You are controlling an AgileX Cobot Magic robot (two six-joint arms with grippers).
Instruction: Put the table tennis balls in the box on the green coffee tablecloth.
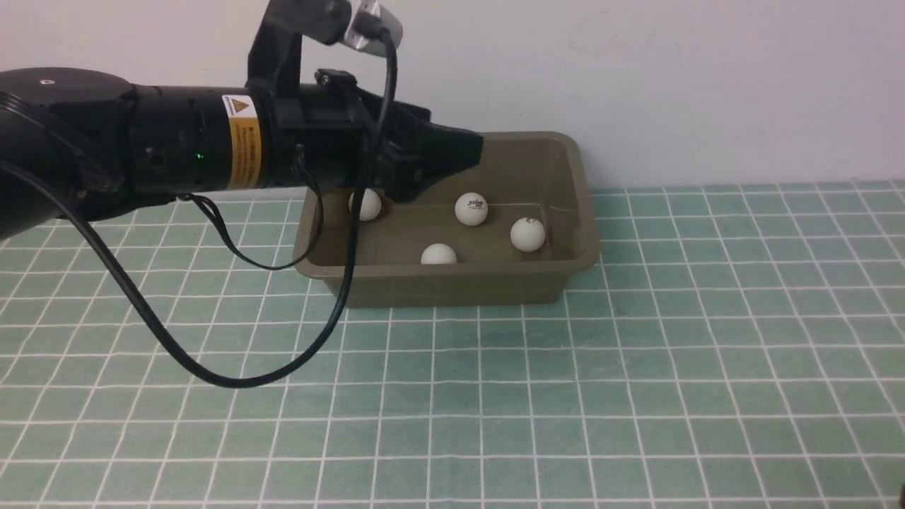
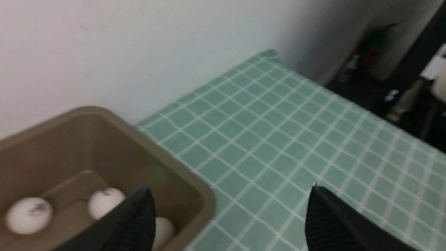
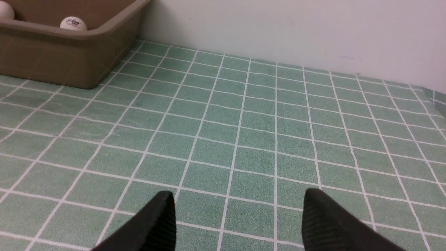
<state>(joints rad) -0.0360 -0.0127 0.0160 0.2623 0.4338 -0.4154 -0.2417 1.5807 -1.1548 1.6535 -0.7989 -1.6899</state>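
Balls (image 1: 471,209) lying in box (image 1: 576,177) on cloth (image 1: 636,367), four visible, walls stopping any roll. Left hand (image 1: 452,157) over box, spread, empty, likely after a drop. Right hand (image 3: 237,223) spread above bare cloth.

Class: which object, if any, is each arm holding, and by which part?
Nothing is held. Left gripper above the box and right gripper both have empty, open jaws.

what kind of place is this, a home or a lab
Probably a lab or test room, not a home. A table under a green checked cloth stands against a bare white wall, holding only a plastic box of balls, and the left wrist view shows dark clutter beyond the table's end.
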